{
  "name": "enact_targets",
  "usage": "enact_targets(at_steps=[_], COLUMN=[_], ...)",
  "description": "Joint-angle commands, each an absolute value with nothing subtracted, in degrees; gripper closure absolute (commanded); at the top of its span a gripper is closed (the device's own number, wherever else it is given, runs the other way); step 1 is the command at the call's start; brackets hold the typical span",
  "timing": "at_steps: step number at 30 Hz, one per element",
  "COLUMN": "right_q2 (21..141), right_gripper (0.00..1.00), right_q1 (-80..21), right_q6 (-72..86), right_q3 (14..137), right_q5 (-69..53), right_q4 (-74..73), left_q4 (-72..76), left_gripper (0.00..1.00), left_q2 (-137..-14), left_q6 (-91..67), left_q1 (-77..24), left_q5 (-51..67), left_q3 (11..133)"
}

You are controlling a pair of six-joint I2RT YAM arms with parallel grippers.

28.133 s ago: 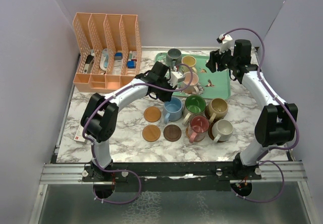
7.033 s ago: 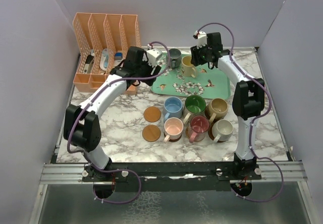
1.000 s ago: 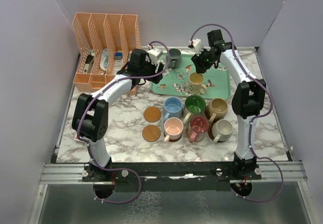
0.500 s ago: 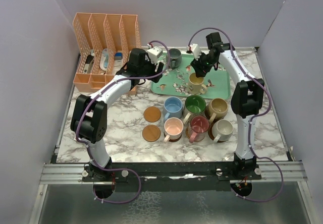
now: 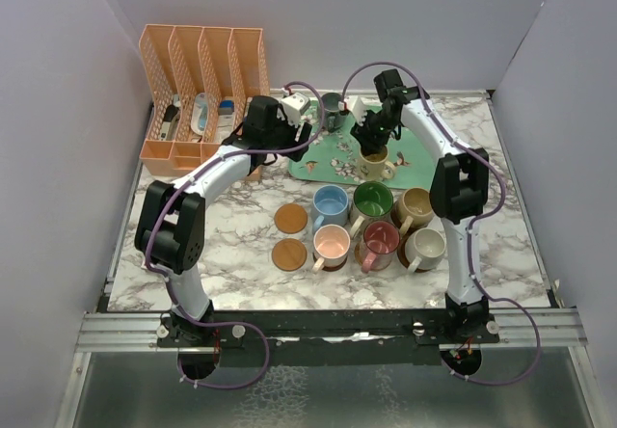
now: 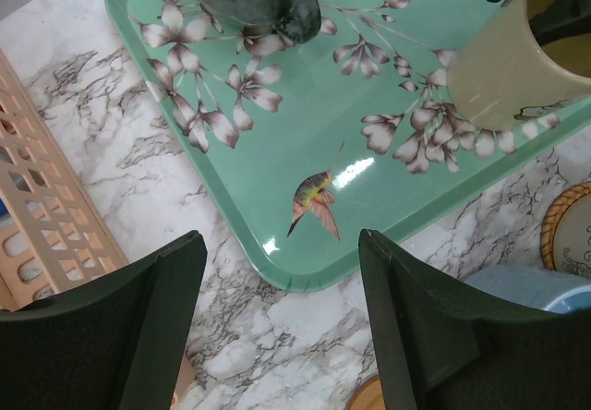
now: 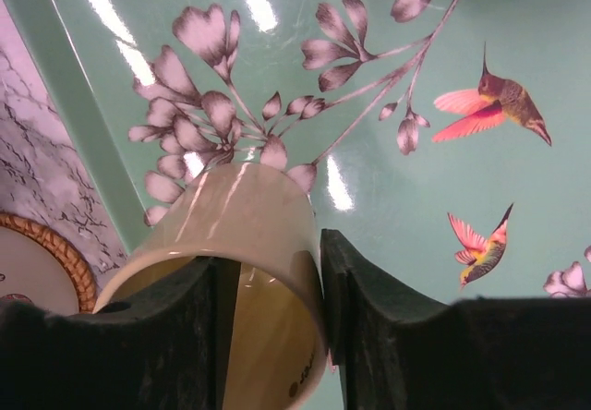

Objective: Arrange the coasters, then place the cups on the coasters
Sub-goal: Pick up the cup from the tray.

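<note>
Right claw lower than before, astride yellow cup rim, grip unclear; left claw agape.

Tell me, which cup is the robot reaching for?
The yellow cup on the teal tray: the right end effector has its fingers astride the rim, one inside, one outside. The grey cup on that tray is untouched.

No legible text, label, brand, number or sign on anything in any view.
</note>
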State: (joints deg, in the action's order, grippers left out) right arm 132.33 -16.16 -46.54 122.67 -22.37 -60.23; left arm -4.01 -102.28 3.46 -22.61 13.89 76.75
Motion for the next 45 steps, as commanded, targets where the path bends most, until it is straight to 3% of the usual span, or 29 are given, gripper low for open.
enact_targets(at_steps=[1, 8, 18, 25, 30, 33, 45], right_q2=[132.3, 130.9, 126.5, 120.9, 119.4, 120.1, 125.9], right_gripper=[0.65, 0.86, 0.91, 0.90, 0.73, 0.67, 0.65], right_q1=[-16.7, -16.7, -14.7, -14.0, -13.8, -13.8, -13.8], right_q6=[-46.8, -43.9, -27.1, -18.0, -17.6, -21.0, -39.9], right_q3=[125.3, 124.6, 119.9, 110.8, 109.9, 111.2, 117.8], right_q5=[-20.4, -16.0, -4.9, 0.9, -0.6, -2.3, -8.9], right_q4=[-61.5, -60.3, -56.5, -54.6, -54.9, -55.2, -56.9], left_q4=[-3.1, -3.1, -2.8, -2.7, -2.6, -2.7, -2.8], left_gripper=[0.29, 0.29, 0.29, 0.29, 0.29, 0.29, 0.29], left_q2=[-100.1, -99.8, -98.7, -98.5, -98.5, -98.5, -98.7], left_q6=[4.3, 4.7, 4.8, 4.9, 4.6, 4.5, 4.7], left_q1=[-22.5, -22.5, -22.5, -22.5, -22.5, -22.5, -22.5], left_q5=[13.3, 13.2, 13.4, 13.8, 14.2, 14.6, 14.7], left_q3=[76.3, 75.6, 74.6, 74.3, 74.0, 73.9, 73.9])
